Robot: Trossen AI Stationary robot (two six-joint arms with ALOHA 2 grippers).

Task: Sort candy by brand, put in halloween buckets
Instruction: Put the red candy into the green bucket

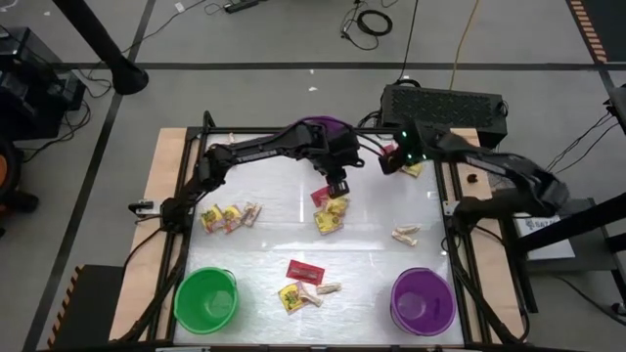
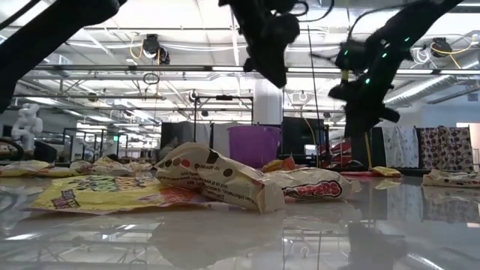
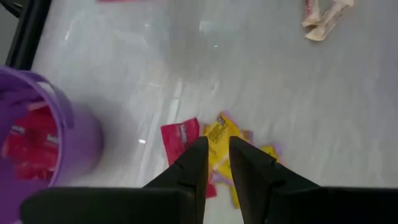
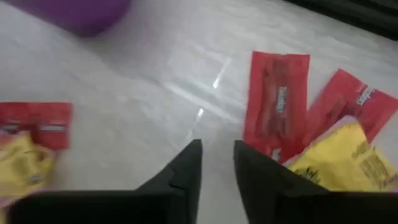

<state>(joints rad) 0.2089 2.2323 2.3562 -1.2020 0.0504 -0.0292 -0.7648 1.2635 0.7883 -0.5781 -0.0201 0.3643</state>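
Pale tan crinkled wrapped candy [image 2: 225,180] foreground centre; left gripper [image 1: 337,186] and right gripper [image 1: 391,162] fingers narrowly apart, empty, upper centre.

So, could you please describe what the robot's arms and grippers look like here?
Both arms are dark, nearly black, jointed links with black cables running along them. The left gripper and the right gripper each end in two flat, dark, tapering fingers. The right arm shows small green lights near its wrist.
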